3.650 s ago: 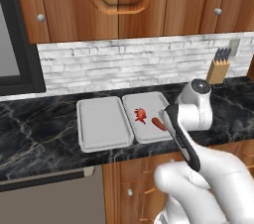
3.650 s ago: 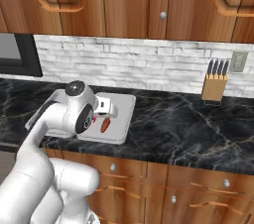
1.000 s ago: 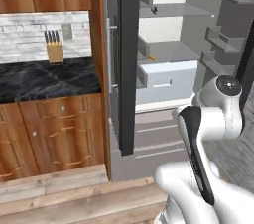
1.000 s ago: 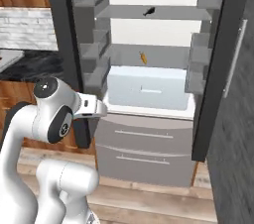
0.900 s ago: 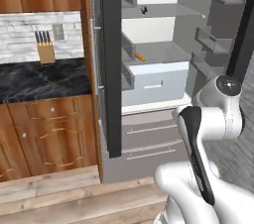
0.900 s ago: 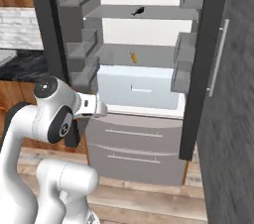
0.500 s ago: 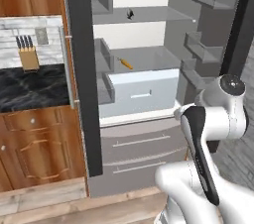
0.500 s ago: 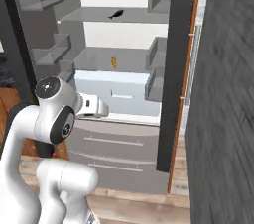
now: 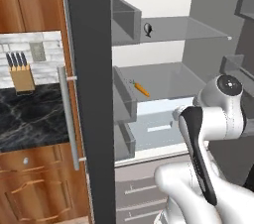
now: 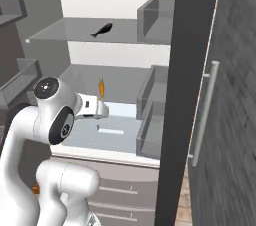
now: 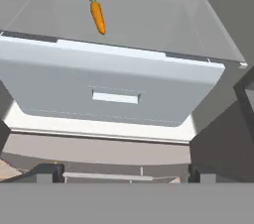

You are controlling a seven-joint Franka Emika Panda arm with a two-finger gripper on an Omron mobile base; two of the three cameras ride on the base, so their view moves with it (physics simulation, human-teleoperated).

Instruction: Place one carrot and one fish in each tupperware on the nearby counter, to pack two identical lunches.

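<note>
An open fridge is in front of me. A slim orange carrot lies on its middle shelf, seen also in the left base view and right base view. A dark fish lies on the glass shelf above it. My gripper is open and holds nothing. It hangs in front of the pale drawer, below and short of the carrot. The black marble counter lies to the fridge's left. The tupperware is out of view.
The fridge's dark door with its long handle stands open between counter and shelves. The other door stands open at the right. Grey door bins line the sides. A knife block stands on the counter.
The base has moved, so the whole picture has shifted: the fridge interior now sits closer and more central, and the counter has slid off to the left. The gripper stays open.
</note>
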